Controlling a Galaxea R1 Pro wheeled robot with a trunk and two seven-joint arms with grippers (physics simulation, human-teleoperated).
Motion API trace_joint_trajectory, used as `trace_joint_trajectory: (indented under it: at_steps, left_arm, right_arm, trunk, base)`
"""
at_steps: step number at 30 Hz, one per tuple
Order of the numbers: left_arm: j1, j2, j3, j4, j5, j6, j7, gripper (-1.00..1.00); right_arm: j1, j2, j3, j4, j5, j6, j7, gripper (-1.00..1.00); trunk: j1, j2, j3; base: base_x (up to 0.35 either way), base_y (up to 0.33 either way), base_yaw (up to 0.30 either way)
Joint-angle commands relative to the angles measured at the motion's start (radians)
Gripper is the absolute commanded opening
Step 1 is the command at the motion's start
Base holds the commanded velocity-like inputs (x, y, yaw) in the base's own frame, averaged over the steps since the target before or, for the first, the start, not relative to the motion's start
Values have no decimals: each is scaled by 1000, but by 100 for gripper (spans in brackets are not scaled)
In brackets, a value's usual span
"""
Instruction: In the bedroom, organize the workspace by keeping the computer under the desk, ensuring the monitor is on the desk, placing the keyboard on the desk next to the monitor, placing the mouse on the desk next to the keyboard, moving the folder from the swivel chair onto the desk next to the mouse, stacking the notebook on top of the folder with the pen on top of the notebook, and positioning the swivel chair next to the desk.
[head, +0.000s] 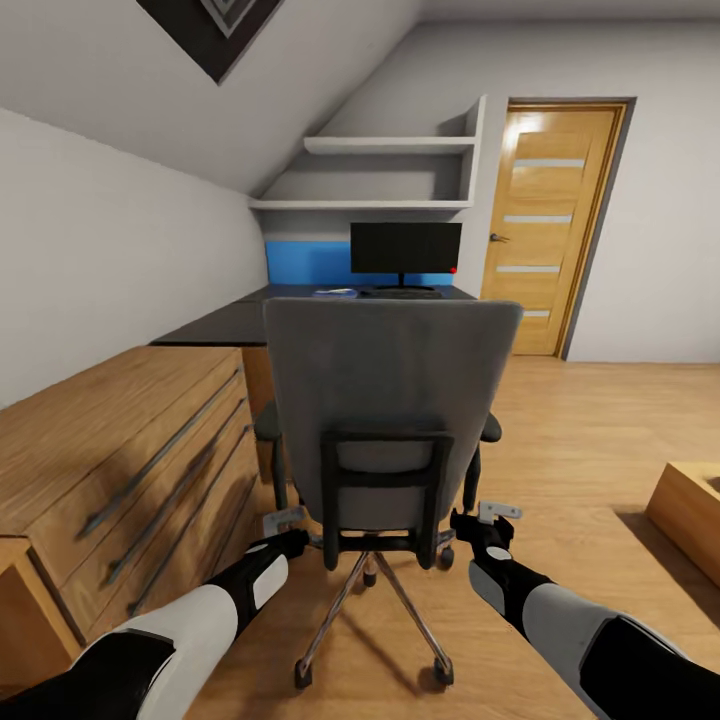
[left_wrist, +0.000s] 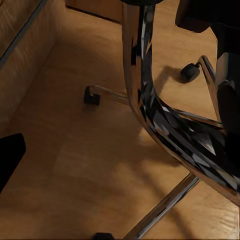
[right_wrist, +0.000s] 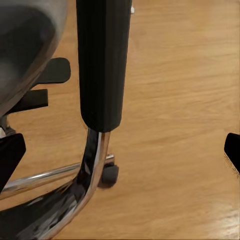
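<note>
Two grippers flank swivel chair (head: 390, 400) | desk (head: 240, 322) ahead | open floor (head: 600, 440) right

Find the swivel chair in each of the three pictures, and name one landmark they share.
Head view: the swivel chair stands mid-picture, its grey back to the camera, facing the desk.
Left wrist view: its shiny metal armrest support and star base with casters show.
Right wrist view: its dark armrest and grey seat edge show.
Shared landmark: the wooden floor under the chair.
</note>
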Motion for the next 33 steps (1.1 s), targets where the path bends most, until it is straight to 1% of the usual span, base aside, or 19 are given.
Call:
trace_joint_trajectory:
  at_steps: [1, 6, 12, 17, 23, 33]
  left_arm:
    - [-1, 0, -17, -1, 10, 0, 5, 100]
    - [-1, 0, -17, -1, 10, 1, 5, 100]
    - [-1, 0, -17, -1, 10, 1, 5, 100]
    - [-1, 0, -17, -1, 10, 1, 4, 100]
    - [-1, 0, -16, -1, 10, 2, 2, 100]
    - [-1, 0, -17, -1, 10, 2, 0, 100]
  right_arm:
    - [0, 0, 9, -1, -8, -2, -4, 100]
    - [0, 0, 9, -1, -8, -2, -4, 100]
    - [0, 0, 8, -1, -7, -2, -4, 100]
    - [0, 0, 9, -1, -7, -3, -4, 100]
    - [0, 0, 9, -1, -7, -2, -4, 100]
    - [0, 0, 9, -1, -7, -2, -4, 100]
  trunk:
    - [0, 0, -1]
    - [0, 0, 4]
    - [0, 0, 10]
    - [0, 0, 16]
    - [0, 0, 23]
    - [0, 0, 30]
  base:
    - [268, -229, -66]
    - [232, -227, -135]
    - [40, -124, -176]
    - [127, -223, -179]
    - [261, -165, -173]
    - [314, -13, -116]
